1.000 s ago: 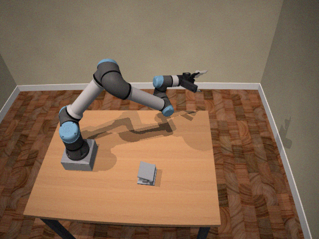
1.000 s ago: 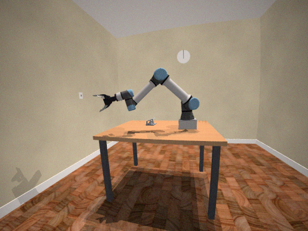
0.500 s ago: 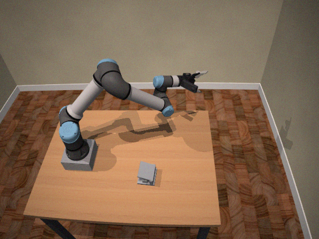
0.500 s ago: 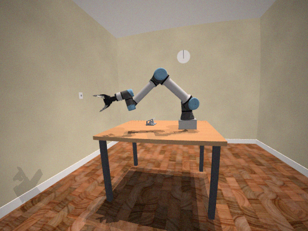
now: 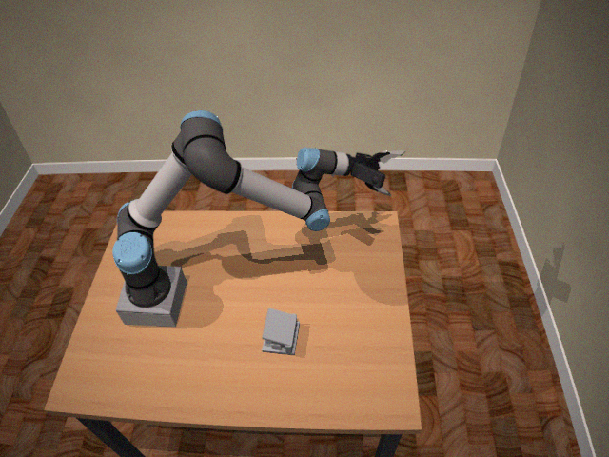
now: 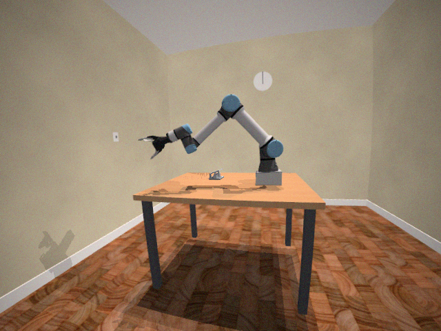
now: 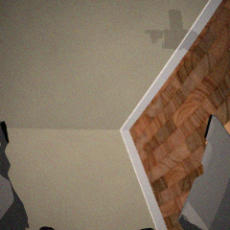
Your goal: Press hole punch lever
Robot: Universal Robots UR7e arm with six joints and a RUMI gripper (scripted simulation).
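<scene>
The counter (image 5: 147,384) fills the lower middle of the top view, with the arm (image 5: 265,191) reaching from its base at left toward the upper right. The end effector (image 5: 384,172) hangs past the counter's far edge, fingers spread wide, gripping nothing. The hole punch (image 5: 281,330) stands upright at lower centre, lever raised and untouched. By my judgement, the whole approach and press remain. No containers are in view.

Table (image 5: 147,384): light orange-tan wood grain top on dark blue-grey legs; on it a pale grey hole punch (image 5: 280,330) and a grey base block (image 5: 128,318). Arm (image 5: 267,192) above the table: white links, dark grey joints, sky-blue caps, black gripper (image 5: 385,172). Around the table, floor (image 5: 491,295) in reddish-brown patchwork parquet, white skirting, beige walls.
</scene>
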